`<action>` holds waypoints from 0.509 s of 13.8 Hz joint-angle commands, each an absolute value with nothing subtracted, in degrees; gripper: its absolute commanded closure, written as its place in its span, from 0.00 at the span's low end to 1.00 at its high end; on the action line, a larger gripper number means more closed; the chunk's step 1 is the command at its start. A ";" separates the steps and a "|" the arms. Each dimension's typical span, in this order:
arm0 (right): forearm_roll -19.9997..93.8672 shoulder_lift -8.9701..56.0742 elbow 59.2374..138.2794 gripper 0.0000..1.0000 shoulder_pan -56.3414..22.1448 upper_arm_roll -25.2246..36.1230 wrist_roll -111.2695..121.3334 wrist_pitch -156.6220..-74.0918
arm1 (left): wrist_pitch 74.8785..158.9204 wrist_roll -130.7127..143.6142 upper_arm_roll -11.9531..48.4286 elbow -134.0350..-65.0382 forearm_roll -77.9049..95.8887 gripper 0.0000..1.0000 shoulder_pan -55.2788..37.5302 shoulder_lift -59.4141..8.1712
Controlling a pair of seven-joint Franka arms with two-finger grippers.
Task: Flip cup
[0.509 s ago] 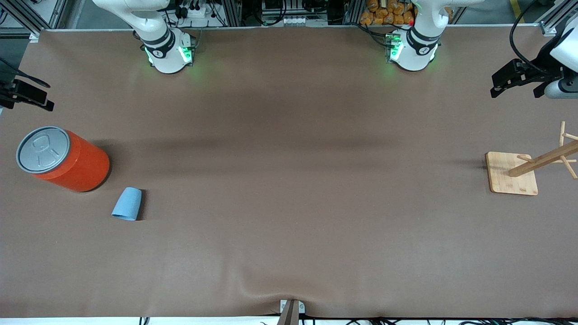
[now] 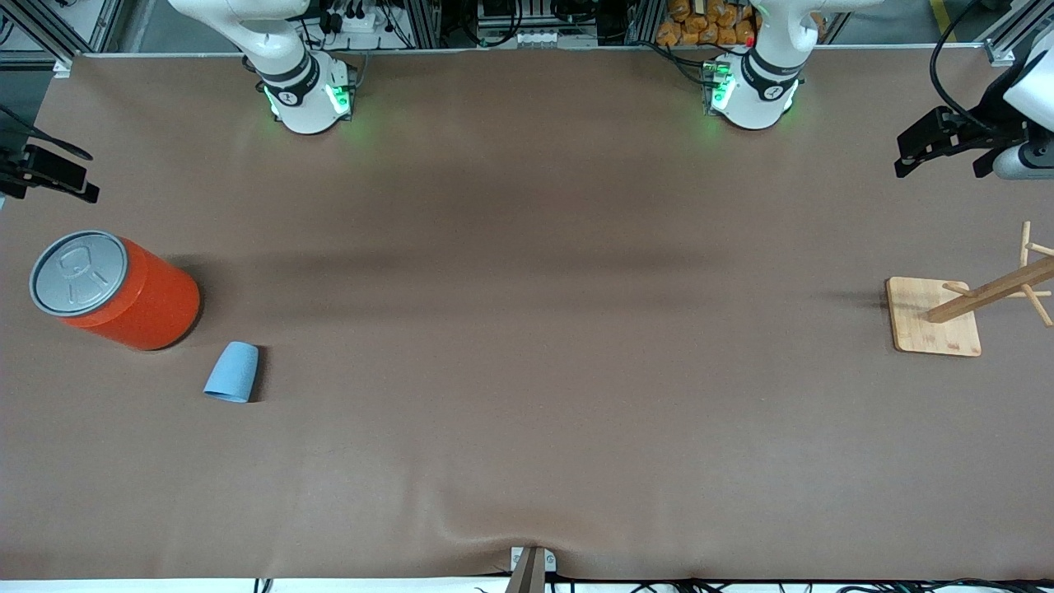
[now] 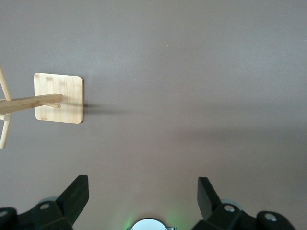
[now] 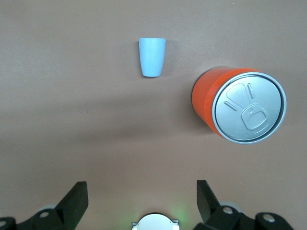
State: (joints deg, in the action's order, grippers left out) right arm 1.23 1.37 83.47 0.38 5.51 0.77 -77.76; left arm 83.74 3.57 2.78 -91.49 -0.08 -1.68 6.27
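Right gripper (image 4: 139, 201): fingers spread wide, nothing between them, raised above the brown table (image 2: 527, 329) at the right arm's end, waiting. Seen in the front view as a dark shape at the frame's edge (image 2: 49, 173), over the table edge farther from the camera than the can (image 2: 115, 288).

Cup (image 2: 232, 372): small, light blue, tapered, no handle. Lying on its side near the can, nearer to the front camera than the can and slightly toward the left arm's end from it, apart from it, not touching. Same cup plain in the right wrist view (image 4: 152, 56), beside the can (image 4: 240, 105). No writing or label legible on the cup.

Can: large, orange-red, upright, grey lid with an embossed pull-tab outline; no brand name or text readable on wall or lid.

Left gripper (image 3: 141, 201): fingers likewise spread apart, empty, held up over the table at the left arm's end, well apart from the can; dark in the front view (image 2: 947, 148). Also waiting.

Wooden stand (image 2: 935, 317): square bamboo base with a pegged post, well apart from the can toward the left arm's end. No markings visible.
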 commanded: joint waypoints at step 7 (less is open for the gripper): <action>3.25 9.84 82.62 0.00 -8.59 5.19 0.44 -80.95 | 81.83 2.29 2.99 -89.74 0.00 0.00 -1.05 5.71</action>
